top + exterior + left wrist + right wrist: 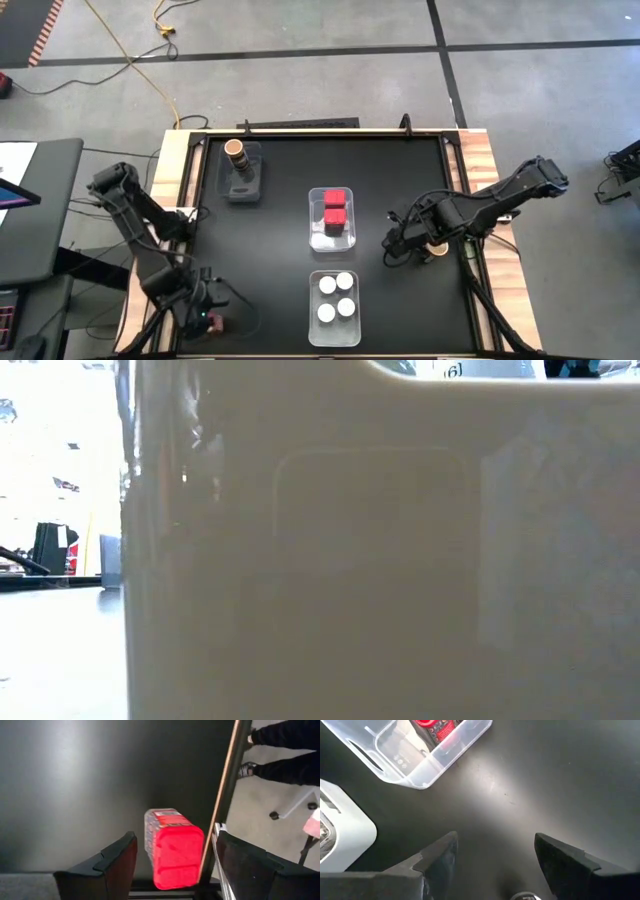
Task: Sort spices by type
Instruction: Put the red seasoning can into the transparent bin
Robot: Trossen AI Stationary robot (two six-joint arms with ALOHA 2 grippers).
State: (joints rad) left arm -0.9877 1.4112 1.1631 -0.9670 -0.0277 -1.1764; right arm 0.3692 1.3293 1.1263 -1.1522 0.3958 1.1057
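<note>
Dark fingers of the left gripper (172, 865) stand apart above a red spice box (175, 847) at the table's near-left corner, not visibly pressing it. Just beside the box runs the table edge (220, 815); a skewed closing could push it over. The right gripper (495, 857) hangs open above bare mat, near a tan-topped jar (438, 249). Two red boxes (334, 206) sit in the middle tub (333, 220), four white-lidded jars (336, 296) in the near tub (334, 307), a brown-topped jar (235, 150) on the grey tray (244, 178).
</note>
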